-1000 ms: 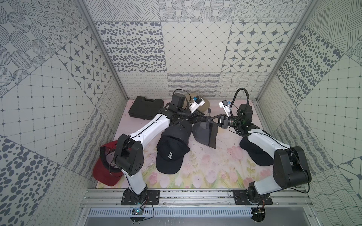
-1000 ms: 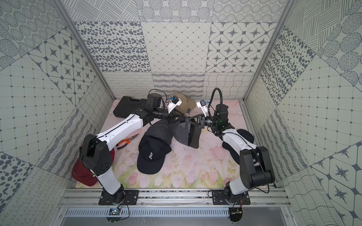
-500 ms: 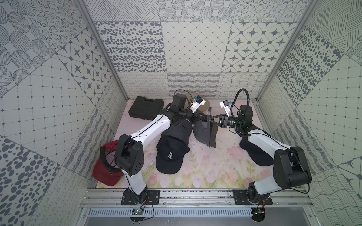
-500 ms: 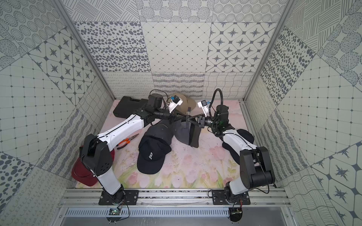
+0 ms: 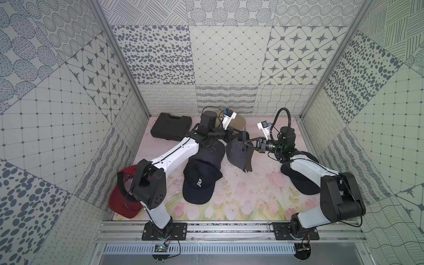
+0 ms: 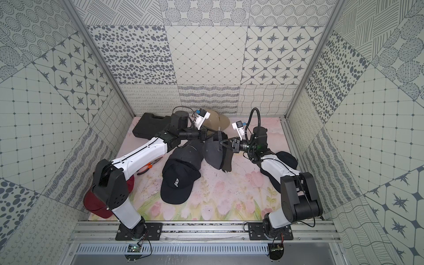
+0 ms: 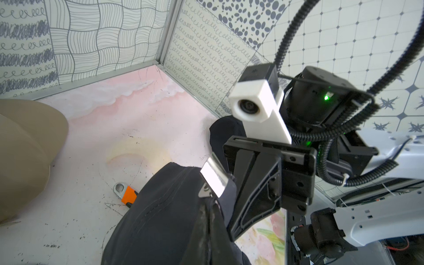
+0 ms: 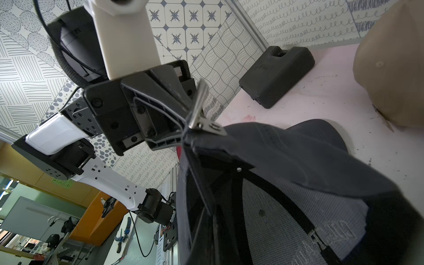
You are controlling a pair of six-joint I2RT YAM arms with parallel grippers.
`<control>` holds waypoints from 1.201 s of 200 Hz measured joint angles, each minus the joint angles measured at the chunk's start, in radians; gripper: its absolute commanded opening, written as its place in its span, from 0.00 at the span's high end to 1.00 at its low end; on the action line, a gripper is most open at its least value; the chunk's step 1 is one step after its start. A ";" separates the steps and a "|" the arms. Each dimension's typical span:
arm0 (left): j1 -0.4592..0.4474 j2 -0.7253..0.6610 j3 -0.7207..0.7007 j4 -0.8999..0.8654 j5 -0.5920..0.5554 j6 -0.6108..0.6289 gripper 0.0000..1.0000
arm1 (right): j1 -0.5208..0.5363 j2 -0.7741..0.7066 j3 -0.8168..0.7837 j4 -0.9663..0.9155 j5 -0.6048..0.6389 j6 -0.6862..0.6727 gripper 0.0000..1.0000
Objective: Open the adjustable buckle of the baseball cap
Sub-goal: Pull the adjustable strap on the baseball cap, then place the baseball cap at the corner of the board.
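- Near the back of the flowery mat [image 5: 241,195], the grey cap [image 5: 237,153] is held between the two grippers. You can see this in both top views.
- The left gripper [image 5: 238,135] is squeezed tight on the back edge of the grey cap, right by the buckle [image 8: 202,110].
- The right gripper [image 5: 245,143] is squeezed tight on that same edge from the other side. The tips of the two grippers almost meet.
- The buckle is shiny metal. Its flap sticks up and leans away from its flat bottom part.
- A black cap with a white R [image 5: 198,183] lies flat on the mat in front, touching another dark cap [image 5: 212,152].
- A tan cap [image 5: 238,120] sits behind the grippers, and a black case [image 5: 171,126] is in the back corner.
- A red cap [image 5: 121,202] lies under the left arm.
- A small tool with an orange handle [image 7: 125,193] pokes out from beside the grey cap in the left wrist view.
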 measured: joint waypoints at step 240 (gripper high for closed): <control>-0.016 0.017 0.205 -0.177 0.124 0.219 1.00 | -0.060 -0.428 -0.118 -0.360 0.605 -0.634 0.26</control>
